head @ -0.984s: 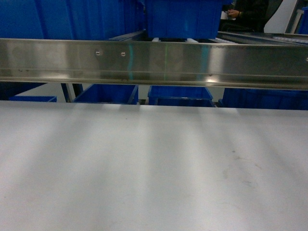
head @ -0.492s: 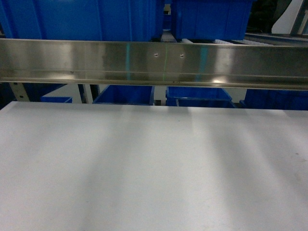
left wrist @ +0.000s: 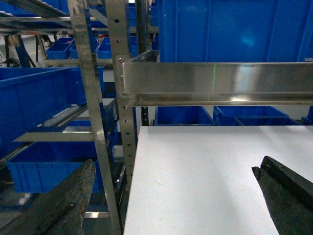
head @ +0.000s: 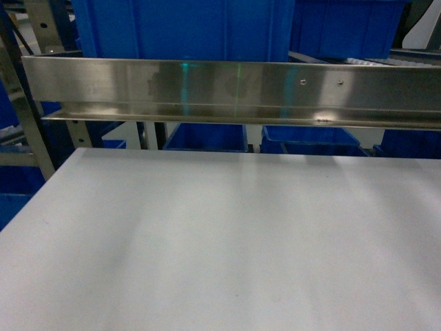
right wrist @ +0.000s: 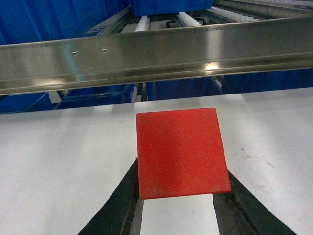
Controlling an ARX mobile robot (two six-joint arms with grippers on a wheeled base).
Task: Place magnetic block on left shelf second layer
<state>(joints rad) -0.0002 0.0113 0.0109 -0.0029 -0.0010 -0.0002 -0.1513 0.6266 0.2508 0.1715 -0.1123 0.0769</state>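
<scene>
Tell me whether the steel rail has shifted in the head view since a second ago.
Yes. The steel rail and its two screws slid rightward in frame; the rack upright now appears, suggesting the camera moved left.

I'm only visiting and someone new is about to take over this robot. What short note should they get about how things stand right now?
Right gripper: shut on the magnetic block, held above the white table.
Left gripper: open, empty, by the table's left edge.
Left shelf second layer: a tier of the metal rack with blue bins, off to the left past the table.
Done: block picked up.
Left: carry it to that tier and release it.
</scene>
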